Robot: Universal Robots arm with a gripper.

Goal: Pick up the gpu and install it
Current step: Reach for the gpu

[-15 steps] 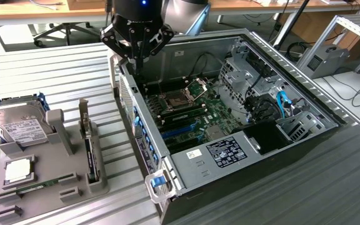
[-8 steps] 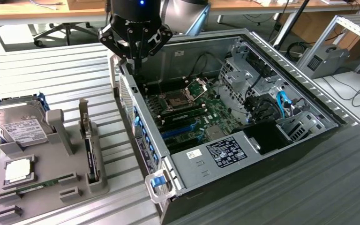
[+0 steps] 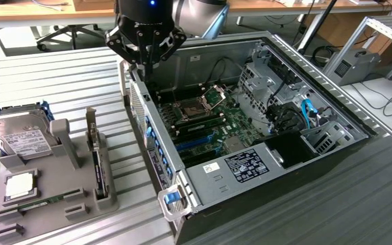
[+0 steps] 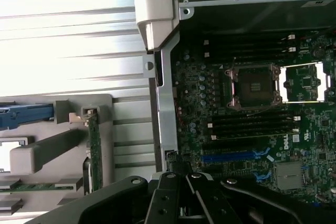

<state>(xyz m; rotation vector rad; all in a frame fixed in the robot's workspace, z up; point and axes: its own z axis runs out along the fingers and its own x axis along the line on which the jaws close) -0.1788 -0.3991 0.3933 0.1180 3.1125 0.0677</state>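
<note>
Slatted worktop (image 3: 53, 76) carried a grey holder (image 3: 53, 176); the gpu (image 3: 99, 163) stood upright at its edge nearest the computer case (image 3: 213, 181). My gripper (image 3: 143, 64) hung over that case, jaws pressed together, empty. I judged the card light, stiff and fragile, best pinched by its top edge.

The arm (image 3: 203, 15) is a smooth, rounded silver-grey shell, ending in a black wrist collar (image 3: 145, 11) with a small blue light (image 3: 151, 2). The gripper (image 3: 143, 62) is matte black, built of angular linkage bars (image 4: 210, 199), each joint pinned by a round silver-headed screw (image 4: 137, 181) (seen close in the wrist view).
</note>
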